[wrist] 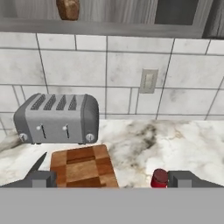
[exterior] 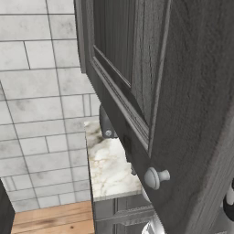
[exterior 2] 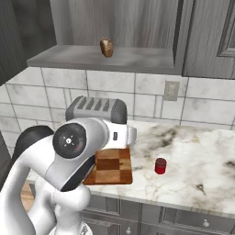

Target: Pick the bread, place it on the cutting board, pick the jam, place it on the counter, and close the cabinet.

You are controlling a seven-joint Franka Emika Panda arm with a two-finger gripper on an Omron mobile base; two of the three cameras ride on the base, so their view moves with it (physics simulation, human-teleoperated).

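Observation:
The bread, a small brown loaf piece, sits on the shelf of the open cabinet; in the hand view the bread is at the top left. The checkered cutting board lies on the counter in front of the toaster. The jam, a small red jar, stands on the counter right of the board. My gripper is open wide and empty, hovering above the cutting board and the jam. The cabinet door swings open, its round knob facing me.
A grey four-slot toaster stands against the tiled wall behind the board. A knife tip pokes out left of the board. A wall outlet is right of the toaster. The open door hangs close to the base's left side.

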